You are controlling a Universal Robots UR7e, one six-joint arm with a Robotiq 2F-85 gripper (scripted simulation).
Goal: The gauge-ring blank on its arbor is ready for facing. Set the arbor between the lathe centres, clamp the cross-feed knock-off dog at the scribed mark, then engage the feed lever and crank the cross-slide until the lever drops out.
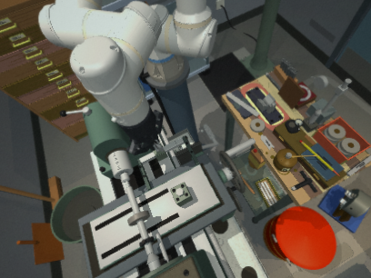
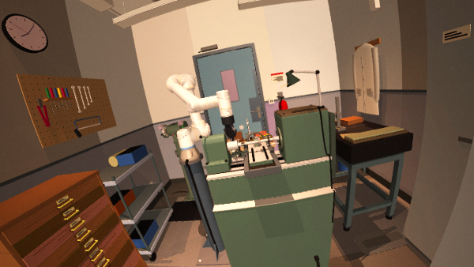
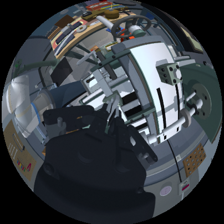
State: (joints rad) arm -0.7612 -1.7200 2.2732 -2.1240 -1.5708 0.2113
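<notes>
The arbor (image 1: 136, 209) with its gauge-ring blank (image 1: 137, 218) sits between the lathe centres, above the slotted cross-slide (image 1: 150, 209). In the wrist camera the ring (image 3: 185, 117) shows on the shaft near the faceplate. My gripper (image 3: 113, 106) is closed on a thin upright lever or dog handle at the rear of the cross-slide, beside the scale bar (image 3: 111, 83). From the side the gripper (image 1: 157, 141) is mostly hidden under my forearm. A square tool post (image 1: 181, 194) stands on the slide.
The green tailstock (image 1: 109, 141) stands close to my wrist. The handwheel (image 1: 232, 181) is on the slide's right. A cluttered workbench (image 1: 295, 131) and a red stool (image 1: 302, 238) stand further right. A drawer cabinet (image 1: 41, 63) is at the left.
</notes>
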